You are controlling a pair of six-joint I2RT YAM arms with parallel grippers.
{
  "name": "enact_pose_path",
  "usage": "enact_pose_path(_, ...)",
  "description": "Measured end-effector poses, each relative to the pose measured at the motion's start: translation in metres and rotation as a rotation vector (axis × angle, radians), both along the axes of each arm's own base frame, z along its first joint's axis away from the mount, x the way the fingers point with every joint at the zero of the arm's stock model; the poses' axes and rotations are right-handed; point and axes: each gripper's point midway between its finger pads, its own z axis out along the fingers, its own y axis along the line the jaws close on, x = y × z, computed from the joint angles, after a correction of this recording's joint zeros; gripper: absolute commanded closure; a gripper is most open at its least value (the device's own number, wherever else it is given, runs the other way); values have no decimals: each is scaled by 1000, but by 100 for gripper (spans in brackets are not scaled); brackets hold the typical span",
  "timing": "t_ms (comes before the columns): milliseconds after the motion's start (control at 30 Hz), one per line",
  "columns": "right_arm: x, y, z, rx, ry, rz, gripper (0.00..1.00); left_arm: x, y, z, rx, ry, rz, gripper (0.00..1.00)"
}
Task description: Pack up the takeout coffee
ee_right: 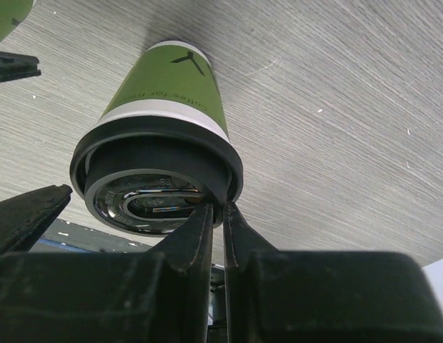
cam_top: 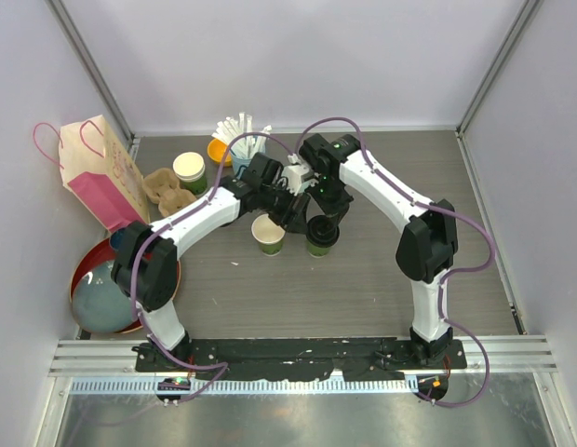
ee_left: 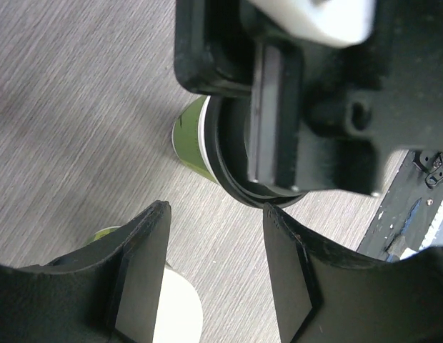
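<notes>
Two dark-green paper cups stand mid-table. One cup [cam_top: 269, 235] is uncovered and cream inside; in the left wrist view its rim [ee_left: 175, 314] shows under my left finger. The other cup [cam_top: 321, 235] [ee_right: 168, 86] [ee_left: 187, 136] carries a round black lid [ee_right: 157, 168]. My right gripper [cam_top: 323, 212] [ee_right: 218, 207] hangs over it, pinched shut on the lid's rim, one finger inside the rim and one outside. My left gripper [cam_top: 285, 207] [ee_left: 216, 214] hovers open between the two cups, with part of the uncovered cup showing between its fingers.
At the back left a third green cup [cam_top: 189, 170] with a pale top stands by a brown cardboard cup carrier [cam_top: 167, 191]. A pink paper bag [cam_top: 100, 172] stands beside it. A cup of white straws [cam_top: 240, 138] is behind the arms. A pale bowl [cam_top: 102, 289] sits front left.
</notes>
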Motion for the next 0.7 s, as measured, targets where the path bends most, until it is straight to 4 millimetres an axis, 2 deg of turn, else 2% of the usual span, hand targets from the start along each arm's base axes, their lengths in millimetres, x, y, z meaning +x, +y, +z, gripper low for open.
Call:
enact_pose_path(267,6,4,-2,6,-5,1,64,-1,-1,0,0,3,0,42)
enact_pose_path(500,10,6,-3,7,-6,5,61,-1,-1,-1,1,3,-1,42)
enact_pose_path(700,10,6,-2,8,-9,6,54,-1,-1,-1,3,5,-2,43)
